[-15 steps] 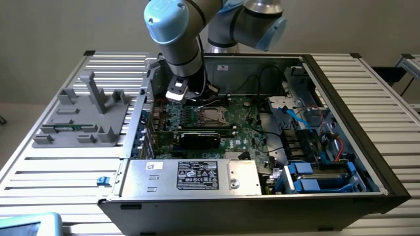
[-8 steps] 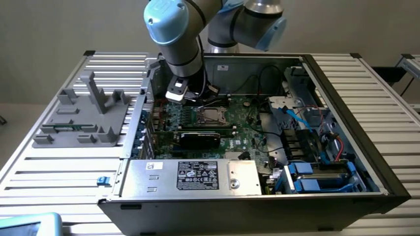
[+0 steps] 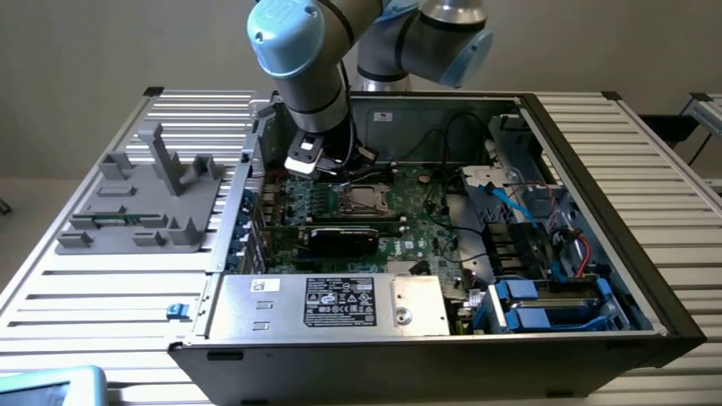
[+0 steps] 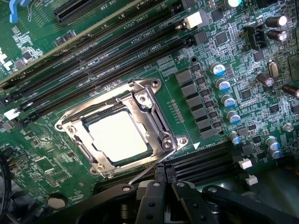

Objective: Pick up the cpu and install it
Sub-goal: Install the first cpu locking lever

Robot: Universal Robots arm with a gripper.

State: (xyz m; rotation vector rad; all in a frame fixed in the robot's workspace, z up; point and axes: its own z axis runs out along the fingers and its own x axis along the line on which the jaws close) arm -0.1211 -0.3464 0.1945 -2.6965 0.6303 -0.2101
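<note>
Cpu (image 4: 119,135) lies flat inside socket frame (image 4: 154,116) on motherboard (image 4: 224,56), silver top exposed. Claw (image 4: 163,186) closed narrow, holding nothing, hovering just beside socket edge and thin lever wire (image 4: 140,175). Risks: closed fingertips snagging lever wire; contact with frame shifting chip, bending socket pins; scraping adjacent memory slots (image 4: 107,56).
</note>
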